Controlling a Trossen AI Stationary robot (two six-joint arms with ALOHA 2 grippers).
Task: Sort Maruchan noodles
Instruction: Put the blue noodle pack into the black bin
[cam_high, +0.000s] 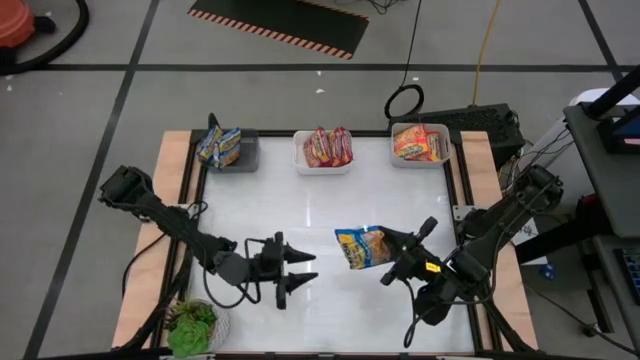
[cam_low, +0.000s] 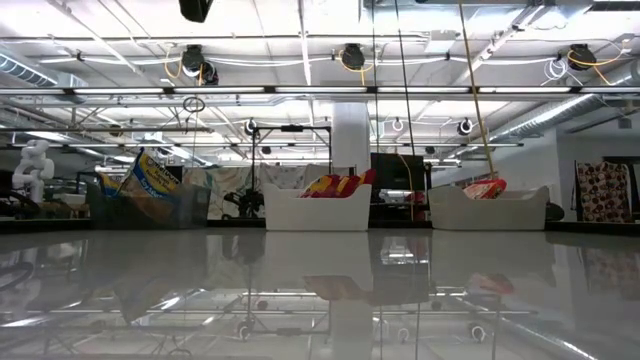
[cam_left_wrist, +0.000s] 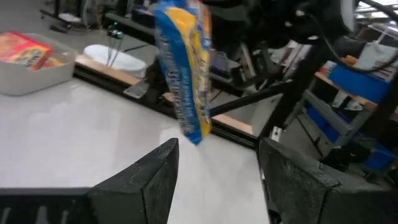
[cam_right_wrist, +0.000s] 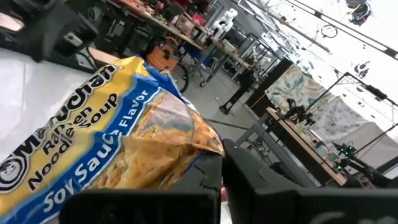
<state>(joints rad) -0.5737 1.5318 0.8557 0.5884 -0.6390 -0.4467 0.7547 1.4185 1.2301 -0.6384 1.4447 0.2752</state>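
Blue-and-yellow packet (cam_high: 362, 247) mid-handover.
Right gripper (cam_high: 388, 251) pinched it aloft; left gripper (cam_high: 300, 272) (jaws spread, empty) faced it, probably to receive.

Both arms showing matte black w/ chunky jointed links & black cables looping alongside. Left gripper (cam_high: 300, 270) ending in pointed black fingers (cam_left_wrist: 146, 177); right gripper (cam_high: 392, 252) wearing small yellow label nr wrist.

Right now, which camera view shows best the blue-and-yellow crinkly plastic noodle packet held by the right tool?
The right wrist view: the blue-and-yellow crinkly plastic noodle packet fills its lower left, label readable. High view shows it small; left wrist view edge-on; low view not at all.
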